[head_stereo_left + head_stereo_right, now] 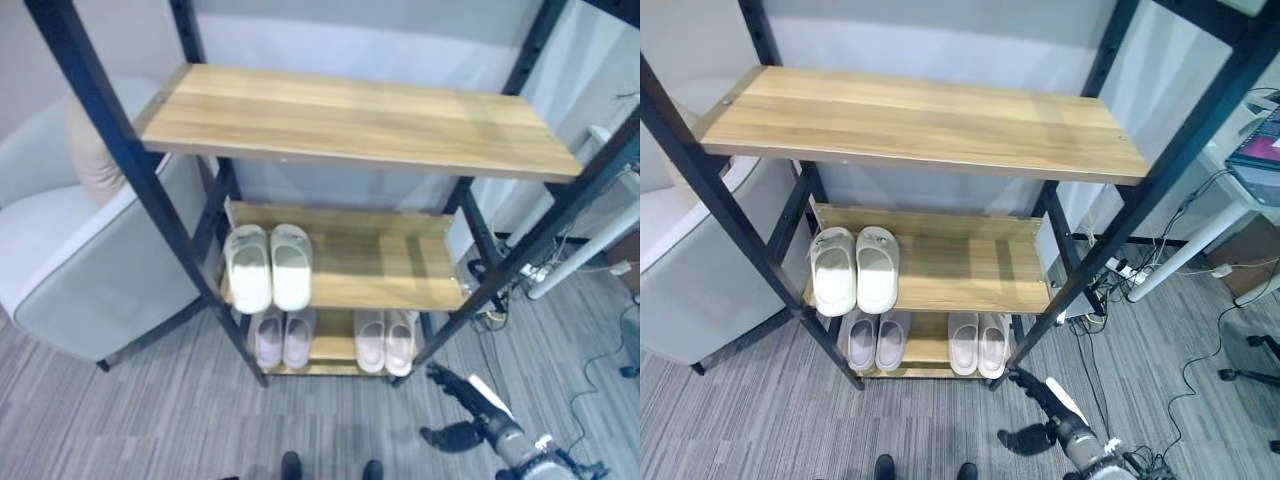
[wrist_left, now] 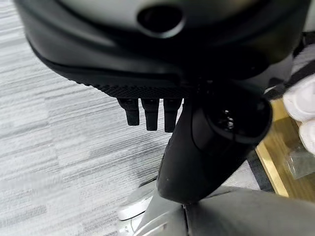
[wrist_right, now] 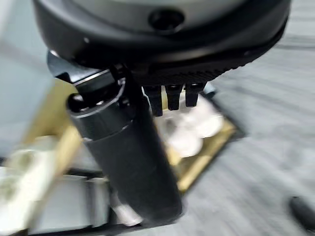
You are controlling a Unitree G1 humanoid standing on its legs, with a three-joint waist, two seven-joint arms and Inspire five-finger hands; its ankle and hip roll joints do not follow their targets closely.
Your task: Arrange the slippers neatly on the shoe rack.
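Observation:
The shoe rack [image 1: 350, 115] has a black frame and wooden shelves; its top shelf is bare. A cream pair of slippers [image 1: 270, 268] stands side by side at the left of the middle shelf. On the bottom shelf a pale pink pair [image 1: 282, 338] sits at the left and a whitish pair [image 1: 385, 342] at the right. My right hand [image 1: 487, 420] hovers well above the floor by the rack's front right post, open and holding nothing; the whitish pair [image 3: 189, 130] shows past its fingers [image 3: 170, 98]. My left hand [image 2: 197, 147] is open and holds nothing, well above the floor.
A grey armchair [image 1: 70, 260] with a beige cushion stands close to the rack's left side. Right of the rack are a power strip with cables [image 1: 1120, 270], a white desk leg [image 1: 590, 250] and an office chair base [image 1: 1255, 375]. Grey striped carpet lies in front.

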